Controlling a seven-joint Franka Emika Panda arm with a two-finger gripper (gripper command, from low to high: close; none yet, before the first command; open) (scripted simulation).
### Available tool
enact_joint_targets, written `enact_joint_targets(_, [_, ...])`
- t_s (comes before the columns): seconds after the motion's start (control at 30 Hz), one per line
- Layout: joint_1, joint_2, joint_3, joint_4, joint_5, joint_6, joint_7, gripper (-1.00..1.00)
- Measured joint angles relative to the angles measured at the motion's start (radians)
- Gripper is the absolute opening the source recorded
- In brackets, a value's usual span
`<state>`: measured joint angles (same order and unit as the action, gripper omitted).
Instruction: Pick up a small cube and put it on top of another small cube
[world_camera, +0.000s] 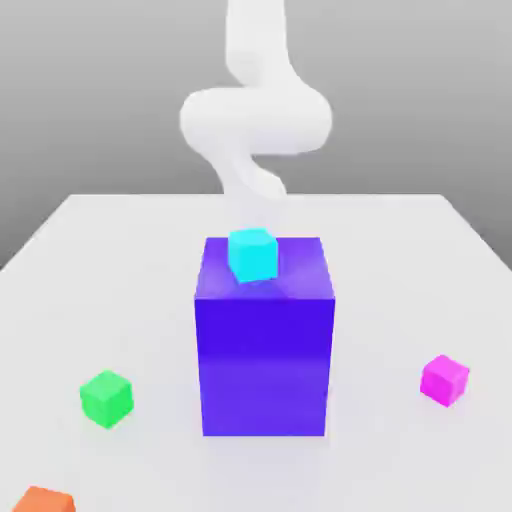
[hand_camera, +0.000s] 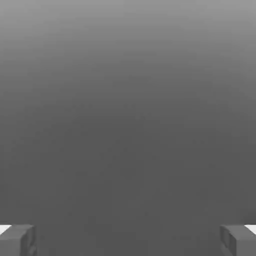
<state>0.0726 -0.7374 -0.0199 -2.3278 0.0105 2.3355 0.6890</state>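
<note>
Magenta cube (world_camera: 444, 380) sits untouched, near right on the worktop (world_camera: 400, 250); green cube (world_camera: 106, 397) near left; jaws spread, empty.

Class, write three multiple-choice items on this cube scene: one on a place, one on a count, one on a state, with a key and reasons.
1. Where is the cyan cube?
A. On the big blue-violet block
B. On the table
C. On the green cube

2. How many small cubes show in the exterior view?
A. Two
B. Four
C. Six

3. The tool is:
A. Shut on the magenta cube
B. Open, holding nothing
C. Shut, empty

Key: A, it sits on the block's top; B, cyan, green, magenta, orange; B, its fingers stand far apart.
</note>
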Motion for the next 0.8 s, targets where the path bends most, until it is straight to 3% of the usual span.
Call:
enact_joint_targets(0.47, [0.37, 0.354, -0.069, -0.155, 0.081, 0.197, -0.642, 0.0])
enact_joint_targets(0.8, [0.557, 0.604, -0.038, -0.265, 0.124, 0.336, -1.085, 0.0])
